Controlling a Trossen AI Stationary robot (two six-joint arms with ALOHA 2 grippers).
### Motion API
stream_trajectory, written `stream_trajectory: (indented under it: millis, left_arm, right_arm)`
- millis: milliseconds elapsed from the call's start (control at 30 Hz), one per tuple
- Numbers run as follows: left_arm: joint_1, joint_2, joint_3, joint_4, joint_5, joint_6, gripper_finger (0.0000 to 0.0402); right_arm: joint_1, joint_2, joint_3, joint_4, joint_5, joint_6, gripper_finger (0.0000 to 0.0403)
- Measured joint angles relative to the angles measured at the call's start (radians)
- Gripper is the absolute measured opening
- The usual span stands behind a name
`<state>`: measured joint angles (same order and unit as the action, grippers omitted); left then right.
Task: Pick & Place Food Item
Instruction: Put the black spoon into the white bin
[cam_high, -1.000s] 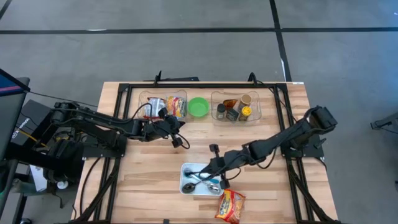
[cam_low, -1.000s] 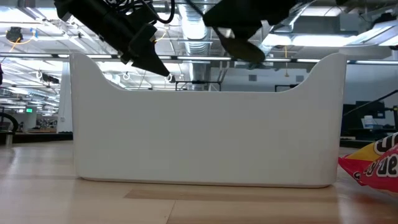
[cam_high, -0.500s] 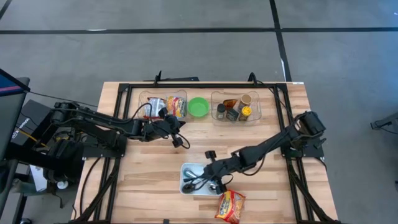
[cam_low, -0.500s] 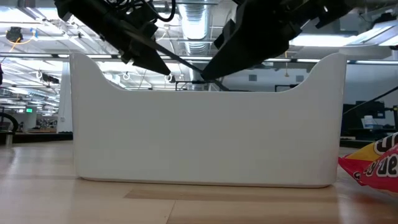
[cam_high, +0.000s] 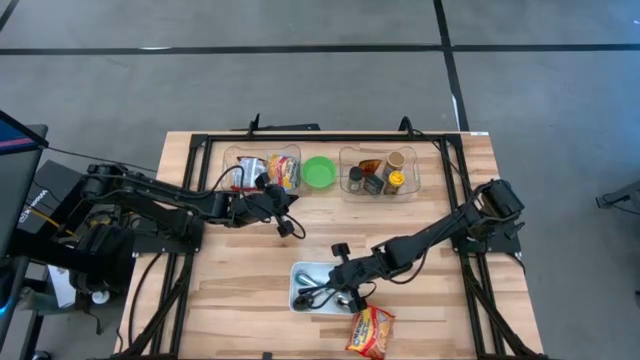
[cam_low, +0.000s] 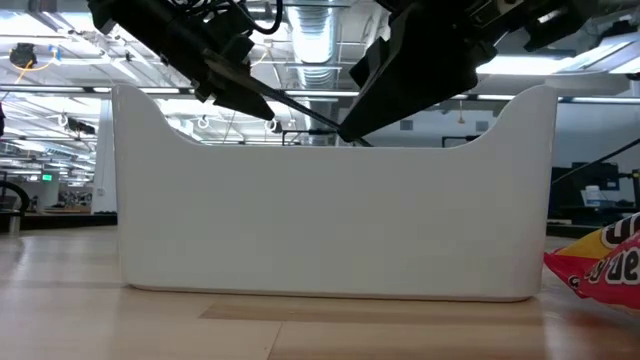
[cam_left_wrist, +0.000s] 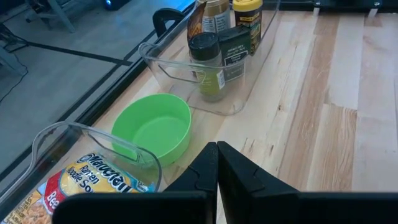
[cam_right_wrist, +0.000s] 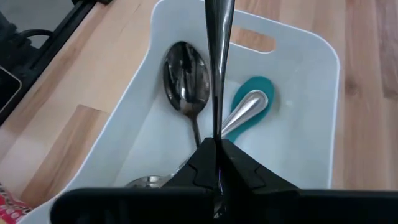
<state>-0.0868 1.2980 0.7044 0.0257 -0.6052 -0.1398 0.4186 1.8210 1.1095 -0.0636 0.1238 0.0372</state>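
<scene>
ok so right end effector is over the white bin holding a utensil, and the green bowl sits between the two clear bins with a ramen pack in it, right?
Not quite: the green bowl is empty in the left wrist view. The ramen pack lies in the clear bin beside it. The right end effector is over the white bin, shut on a utensil.

**Little legible print on the tabletop**

A noodle packet (cam_left_wrist: 93, 180) lying in a clear bin (cam_left_wrist: 56, 140) beside a green bowl (cam_left_wrist: 152, 127) carries blue lettering that reads in part "Ramen Noodle Sou", with "Bee" on a red patch below, in the left wrist view. A red-and-yellow snack bag (cam_low: 598, 258) at the edge of the low view shows large dark letters, cut off and not readable as a word. Labels on the spice jars (cam_left_wrist: 208, 59) in the second clear bin (cam_left_wrist: 249, 74) are too small to read.
</scene>
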Motion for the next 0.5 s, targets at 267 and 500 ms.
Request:
stream_trajectory:
  millis: [267,500]
  left_arm:
    - [0.0,0.0,0.0,0.0,0.0,0.0,0.0003]
    - [0.0,0.0,0.0,0.002,0.0,0.0,0.0003]
  right_arm:
    - [0.0,0.0,0.0,-0.001,0.0,0.013,0.0006]
    - [0.0,0.014,0.0,0.017,0.0,0.025,0.0006]
